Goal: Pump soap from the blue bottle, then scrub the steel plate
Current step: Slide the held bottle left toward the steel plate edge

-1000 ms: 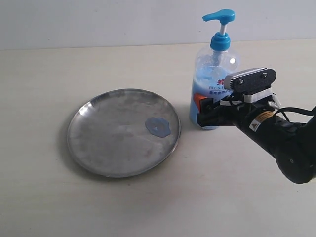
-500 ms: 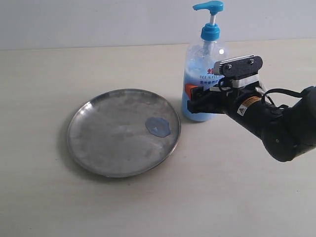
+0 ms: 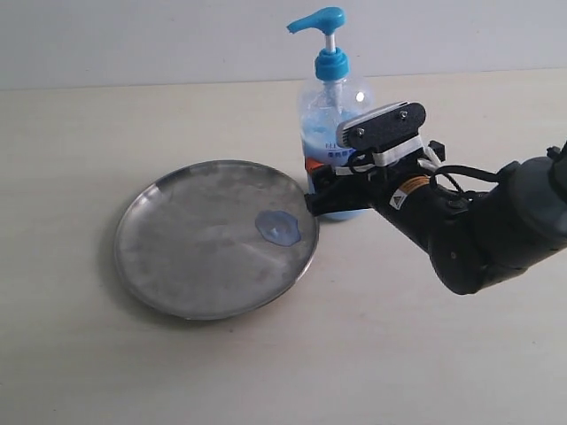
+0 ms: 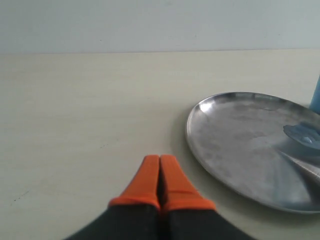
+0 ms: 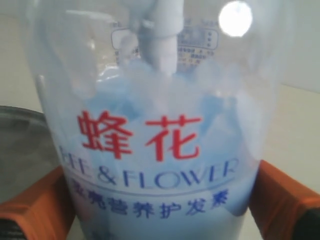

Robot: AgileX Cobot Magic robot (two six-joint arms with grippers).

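Note:
The blue bottle stands just behind the right edge of the steel plate. My right gripper is shut on its lower body, and its orange fingers press both sides of the bottle below the red characters. A small pale blue sponge lies on the plate's right part. My left gripper is shut and empty over the table beside the plate; the exterior view does not show it. The sponge and a sliver of the bottle show there too.
The pale tabletop stretches around the plate, with a light wall behind it. My right arm reaches in from the right edge, low over the table.
My right gripper has carried the bottle to the left, from just right of the plate to its right rim. The plate has shifted slightly left. The left gripper's earlier state is not shown.

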